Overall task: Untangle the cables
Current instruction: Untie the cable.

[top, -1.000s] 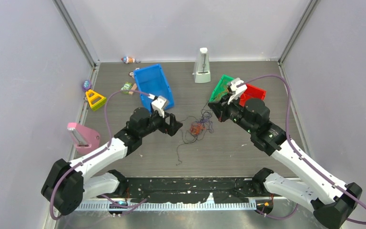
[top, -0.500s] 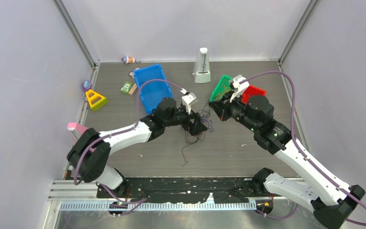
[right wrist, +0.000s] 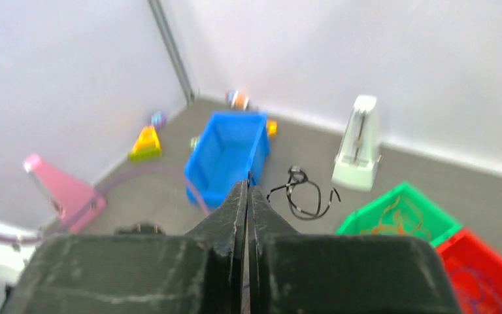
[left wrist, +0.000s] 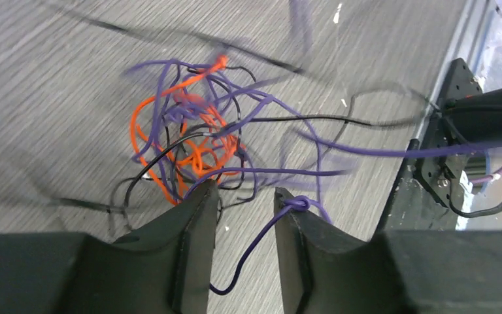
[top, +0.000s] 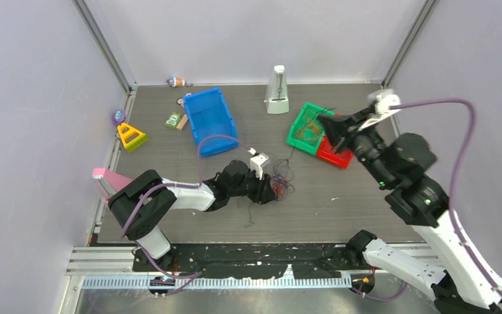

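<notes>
The cables (top: pixel 280 186) lie as a knotted clump of orange, purple and black strands (left wrist: pixel 189 144) on the table's middle. My left gripper (top: pixel 271 190) is down at the clump's near edge. Its jaws (left wrist: pixel 247 191) stand open with a gap. A purple strand loops through that gap, its small knot (left wrist: pixel 297 204) resting on the right fingertip, unpinched. My right gripper (top: pixel 323 120) is raised over the bins, shut (right wrist: pixel 248 185). A small black cable loop (right wrist: pixel 294 174) hangs just beyond its tips. A thin strand (top: pixel 292 156) trails up from the clump.
A blue bin (top: pixel 210 120) stands back left and a white metronome (top: pixel 277 89) at the back. A green bin (top: pixel 307 127) holding orange strands adjoins a red bin (top: pixel 333 154) at right. A yellow triangle (top: pixel 131 136) and a pink block (top: pixel 108 180) sit along the left wall.
My left arm reached right and down to the clump, and its jaws narrowed. My right arm, still shut, lifted up and right above the bins.
</notes>
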Motion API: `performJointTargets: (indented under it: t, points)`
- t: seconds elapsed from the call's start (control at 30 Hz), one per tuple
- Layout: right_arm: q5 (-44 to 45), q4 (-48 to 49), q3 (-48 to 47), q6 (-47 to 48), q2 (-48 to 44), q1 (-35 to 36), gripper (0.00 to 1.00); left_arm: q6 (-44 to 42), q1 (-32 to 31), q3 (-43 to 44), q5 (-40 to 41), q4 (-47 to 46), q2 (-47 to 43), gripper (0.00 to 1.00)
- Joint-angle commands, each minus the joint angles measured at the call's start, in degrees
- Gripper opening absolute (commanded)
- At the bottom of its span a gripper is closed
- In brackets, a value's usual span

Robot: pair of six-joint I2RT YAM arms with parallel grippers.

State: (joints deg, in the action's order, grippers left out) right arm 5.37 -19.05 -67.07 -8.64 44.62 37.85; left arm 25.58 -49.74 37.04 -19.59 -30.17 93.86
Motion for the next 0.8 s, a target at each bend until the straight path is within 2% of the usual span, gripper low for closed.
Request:
performJointTargets:
  t: [0.0,0.1,0.3,0.33,0.47,0.57,0.77]
  points:
    - [8.8,0.7,-9.5,4.1,-1.7,0.3,0.05,2.3,-0.6,-2.7,5.4,-5.6,-2.2,0.35]
    - [11.0,-0.3,-12.7,4.7,-1.6,0.3,0.05,2.4,-0.6,-4.9,7.1,-5.5,-3.7,0.32]
    - [11.6,-0.3,-10.7,3.8,-1.7,0.3,0.05,0.6,-0.6,-6.7,10.6,-1.0,-12.4,0.34]
    - [11.5,-0.3,-10.2,3.6,-1.6,0.3,0.05,-0.1,-0.7,-6.3,10.9,0.9,-14.1,0.39]
    - [9.8,-0.3,-7.5,2.6,-1.5,0.3,0.05,-4.1,-0.6,-4.9,13.5,9.5,-21.1,0.69]
    - [7.7,-0.3,-4.9,2.0,-1.3,0.3,0.05,-6.8,-0.6,-3.2,15.8,14.9,-26.5,0.84]
    - [3.9,-0.3,-0.4,0.8,-0.7,0.3,0.05,-10.3,0.0,2.2,17.8,22.9,-33.9,0.93]
